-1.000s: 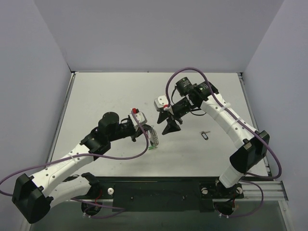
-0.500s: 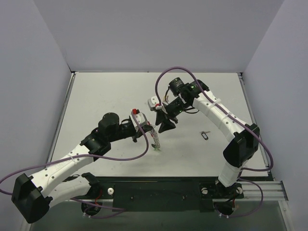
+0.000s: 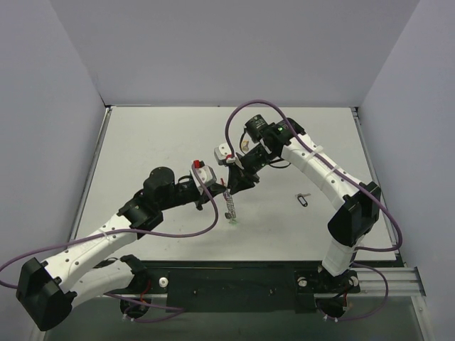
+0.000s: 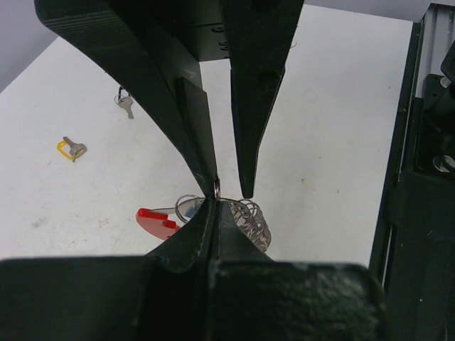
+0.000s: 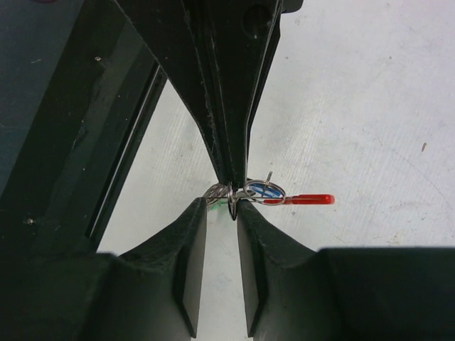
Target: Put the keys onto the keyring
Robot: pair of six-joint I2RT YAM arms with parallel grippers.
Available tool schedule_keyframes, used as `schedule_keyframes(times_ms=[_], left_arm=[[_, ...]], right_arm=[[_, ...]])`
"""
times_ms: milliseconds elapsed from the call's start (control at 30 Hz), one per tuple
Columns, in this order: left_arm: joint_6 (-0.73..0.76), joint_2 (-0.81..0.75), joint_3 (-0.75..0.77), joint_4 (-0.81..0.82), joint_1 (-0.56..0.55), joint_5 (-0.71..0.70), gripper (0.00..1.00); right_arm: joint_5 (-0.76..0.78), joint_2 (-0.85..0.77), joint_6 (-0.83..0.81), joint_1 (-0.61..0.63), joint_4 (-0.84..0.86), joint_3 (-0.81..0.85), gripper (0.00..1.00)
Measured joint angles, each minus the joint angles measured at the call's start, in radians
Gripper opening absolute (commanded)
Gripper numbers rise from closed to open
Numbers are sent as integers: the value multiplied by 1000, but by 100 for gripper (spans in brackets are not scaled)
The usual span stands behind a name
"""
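The left gripper (image 3: 226, 193) is clenching the keyring (image 4: 245, 217), pinching its thin wire ring right at the fingertips. The bunch is hanging below the pinch, just above the middle of the desk (image 3: 156, 142). The left wrist view is showing a red tag sticking out to one side, a silver coil of rings beside it and a bluish piece between them. Whether the lowest part is touching the desk is not clear.

The right gripper (image 5: 220, 204) is meeting the left one tip to tip from the far side. Its jaws are standing apart with a narrow gap, straddling the pinched ring and the left fingertips, and they are grasping nothing that can be seen. Contact with the ring cannot be made out.

One dark-headed key (image 3: 303, 200) is lying flat on the desk, well to the right of both grippers. In the left wrist view a yellow-headed key (image 4: 71, 148) is also lying on the desk, apart from the dark-headed one.
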Motion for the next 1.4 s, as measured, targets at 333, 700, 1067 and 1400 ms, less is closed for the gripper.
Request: schedule_keyframes(times_ms=[333, 700, 1067, 1400], left_arm=[[-27, -16, -19, 22, -5, 7, 0], [-139, -34, -102, 147, -5, -5, 9], [-255, -140, -242, 274, -5, -53, 51], [-330, -266, -400, 473, -5, -68, 57]], right_arm=[[0, 0, 4, 1, 4, 0, 0], [63, -10, 97, 25, 10, -1, 0], [134, -82, 304, 54, 100, -112, 0], [238, -87, 401, 84, 79, -102, 0]])
